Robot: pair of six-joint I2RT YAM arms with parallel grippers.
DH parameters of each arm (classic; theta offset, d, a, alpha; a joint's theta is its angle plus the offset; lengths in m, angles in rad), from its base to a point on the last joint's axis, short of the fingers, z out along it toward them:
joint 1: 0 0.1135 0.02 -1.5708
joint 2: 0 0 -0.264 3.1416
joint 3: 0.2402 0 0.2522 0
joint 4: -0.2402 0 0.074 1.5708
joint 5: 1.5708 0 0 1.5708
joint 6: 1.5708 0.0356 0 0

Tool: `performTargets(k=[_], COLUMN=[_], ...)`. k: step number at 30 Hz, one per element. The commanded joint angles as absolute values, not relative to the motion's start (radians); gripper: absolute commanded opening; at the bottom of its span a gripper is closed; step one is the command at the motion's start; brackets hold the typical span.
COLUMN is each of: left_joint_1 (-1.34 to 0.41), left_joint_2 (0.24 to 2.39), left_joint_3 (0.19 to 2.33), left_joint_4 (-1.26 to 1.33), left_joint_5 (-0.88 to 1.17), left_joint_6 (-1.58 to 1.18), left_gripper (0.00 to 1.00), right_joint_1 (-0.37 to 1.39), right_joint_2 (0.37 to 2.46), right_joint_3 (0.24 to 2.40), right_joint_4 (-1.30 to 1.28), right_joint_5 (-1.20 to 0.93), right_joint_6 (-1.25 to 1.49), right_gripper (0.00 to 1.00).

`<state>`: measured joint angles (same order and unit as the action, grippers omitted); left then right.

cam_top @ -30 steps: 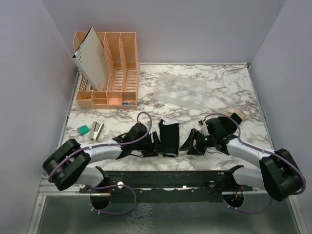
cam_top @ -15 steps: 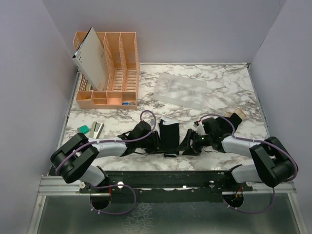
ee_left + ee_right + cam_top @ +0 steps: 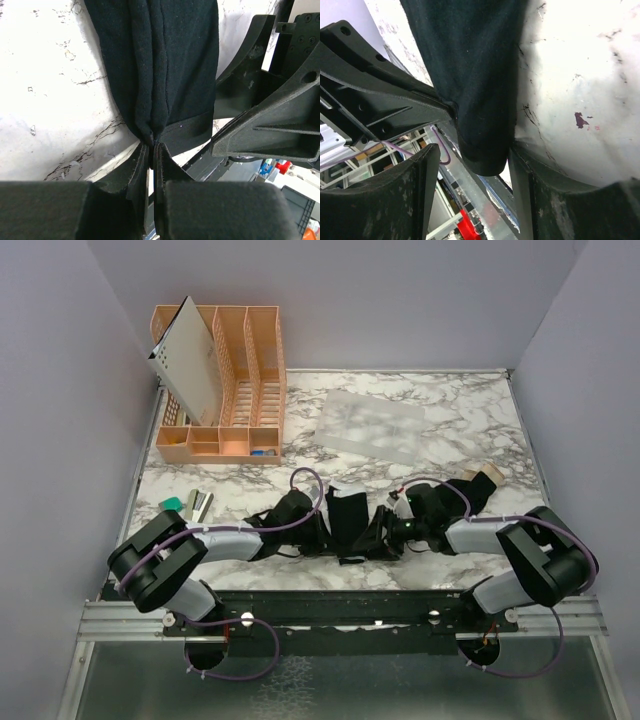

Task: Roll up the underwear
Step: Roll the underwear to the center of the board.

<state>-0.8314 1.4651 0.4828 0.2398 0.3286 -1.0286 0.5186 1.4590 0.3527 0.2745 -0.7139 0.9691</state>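
A black underwear (image 3: 348, 520) lies folded into a narrow strip on the marble table between my two grippers. My left gripper (image 3: 328, 534) is shut on its near left edge. In the left wrist view the fingers (image 3: 151, 150) pinch bunched cloth of the underwear (image 3: 160, 65). My right gripper (image 3: 377, 537) is open at the strip's near right side. In the right wrist view its jaws (image 3: 475, 167) straddle the rounded near end of the underwear (image 3: 470, 65) without squeezing it. A second dark bundle with a tan band (image 3: 482, 480) sits behind the right arm.
An orange desk organizer (image 3: 222, 390) with a tilted grey board stands at the back left. A frosted plastic sheet (image 3: 370, 426) lies at the back middle. A green eraser (image 3: 171, 505) and a small stapler-like piece (image 3: 201, 508) lie at the left. The metal rail (image 3: 340, 612) runs along the near edge.
Both arms have moved inward to the underwear. The left gripper has shut on its near left edge. The right gripper has slid left until its open jaws straddle the near end.
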Motion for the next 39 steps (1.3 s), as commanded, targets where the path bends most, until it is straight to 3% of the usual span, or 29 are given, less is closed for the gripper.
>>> performTargets(k=[1, 7, 11, 14, 19, 22, 25, 32, 39], left_joint_1=[-0.839, -0.841, -0.842, -0.841, -0.841, -0.841, -0.844, -0.904, -0.943], left_joint_2=[1.474, 1.477, 1.473, 1.468, 1.434, 1.396, 1.373, 1.422, 1.462], left_joint_3=[0.483, 0.480, 0.477, 0.470, 0.432, 0.388, 0.346, 0.315, 0.262], left_joint_4=[0.262, 0.267, 0.271, 0.276, 0.276, 0.276, 0.276, 0.286, 0.331], left_joint_5=[0.338, 0.340, 0.335, 0.333, 0.316, 0.303, 0.304, 0.248, 0.129], left_joint_6=[-1.025, -1.026, -1.034, -1.039, -1.075, -1.105, -1.129, -1.193, -1.290], left_gripper=[0.09, 0.10, 0.10, 0.11, 0.44, 0.64, 0.75, 0.74, 0.61], right_joint_1=[0.534, 0.535, 0.538, 0.541, 0.541, 0.540, 0.541, 0.541, 0.540], right_joint_2=[1.492, 1.540, 1.551, 1.542, 1.546, 1.561, 1.568, 1.581, 1.615], right_joint_3=[0.311, 0.320, 0.308, 0.308, 0.303, 0.291, 0.281, 0.238, 0.205], right_joint_4=[0.232, 0.238, 0.280, 0.277, 0.294, 0.329, 0.337, 0.397, 0.473], right_joint_5=[-0.621, -0.615, -0.637, -0.630, -0.612, -0.617, -0.606, -0.599, -0.623], right_joint_6=[0.969, 0.954, 0.973, 0.982, 1.029, 1.057, 1.075, 1.134, 1.173], right_gripper=[0.59, 0.49, 0.31, 0.26, 0.02, 0.00, 0.00, 0.00, 0.00])
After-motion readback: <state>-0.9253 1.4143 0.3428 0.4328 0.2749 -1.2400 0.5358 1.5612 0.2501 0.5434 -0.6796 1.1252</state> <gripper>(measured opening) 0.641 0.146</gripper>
